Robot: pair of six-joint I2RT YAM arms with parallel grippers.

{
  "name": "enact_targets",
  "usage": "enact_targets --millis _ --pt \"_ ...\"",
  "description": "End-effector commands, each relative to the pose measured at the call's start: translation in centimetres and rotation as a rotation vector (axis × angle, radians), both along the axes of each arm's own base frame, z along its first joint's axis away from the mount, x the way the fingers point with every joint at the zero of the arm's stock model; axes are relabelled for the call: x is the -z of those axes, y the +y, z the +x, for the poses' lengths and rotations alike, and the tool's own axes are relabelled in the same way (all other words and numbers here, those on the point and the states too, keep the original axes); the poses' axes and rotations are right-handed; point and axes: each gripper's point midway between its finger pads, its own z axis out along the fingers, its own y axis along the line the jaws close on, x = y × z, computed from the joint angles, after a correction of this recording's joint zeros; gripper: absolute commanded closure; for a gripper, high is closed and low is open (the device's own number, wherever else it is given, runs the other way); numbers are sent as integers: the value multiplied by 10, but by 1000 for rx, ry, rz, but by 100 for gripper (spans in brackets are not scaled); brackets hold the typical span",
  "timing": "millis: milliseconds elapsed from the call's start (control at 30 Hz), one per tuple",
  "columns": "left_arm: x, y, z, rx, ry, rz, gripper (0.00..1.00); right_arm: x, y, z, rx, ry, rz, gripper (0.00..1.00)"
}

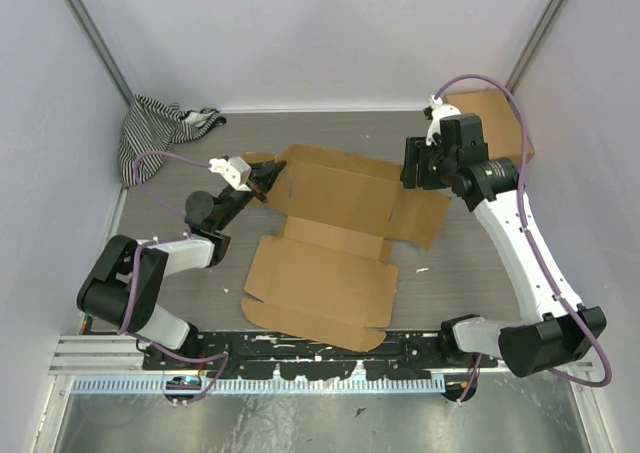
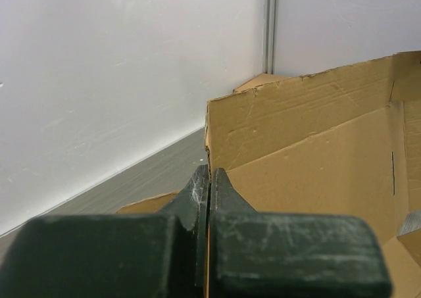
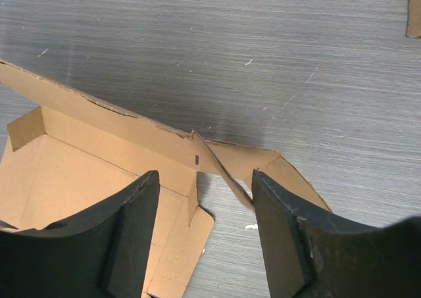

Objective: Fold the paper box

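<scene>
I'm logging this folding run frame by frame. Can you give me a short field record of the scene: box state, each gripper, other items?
paper box: die-cut sheet mid-table, mostly flat, far panel lifted at its left end
left gripper: shut on the sheet's far-left edge
right gripper: open, above the sheet's far-right corner, holding nothing
striped cloth: bunched in the far-left corner
second cardboard box: far-right corner, partly behind the right arm
folding: most flaps not yet raised

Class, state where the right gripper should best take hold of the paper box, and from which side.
Likely the upturned end flap of the paper box, from above: its thin edge rises under the open right gripper, while the left gripper pinches the opposite end.
</scene>
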Motion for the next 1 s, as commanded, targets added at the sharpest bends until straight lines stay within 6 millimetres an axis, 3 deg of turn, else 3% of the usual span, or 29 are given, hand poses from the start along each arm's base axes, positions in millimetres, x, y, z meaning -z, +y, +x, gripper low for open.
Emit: enact_targets --millis 0,167,367,433,500,633,967 --pt "-27 0 1 -9 -104 -22 100 -6 4 8 -22 -27 12 39" --pt "-28 0 2 -12 -103 -26 100 -2 10 7 -46 -7 30 55" --pt "-30 2 7 -23 -67 -70 100 8 12 11 -30 45 38 87" --pt "-30 3 11 -33 -35 -90 94 15 12 16 -11 69 33 93" --pt "-31 2 12 -28 -5 -92 77 19 12 23 12 67 25 96" --pt "-36 1 15 -31 78 -67 64 13 17 39 21 -7 28 99" --pt "-45 27 38 -237 381 105 59 -19 30 78 4 -237 48 99"
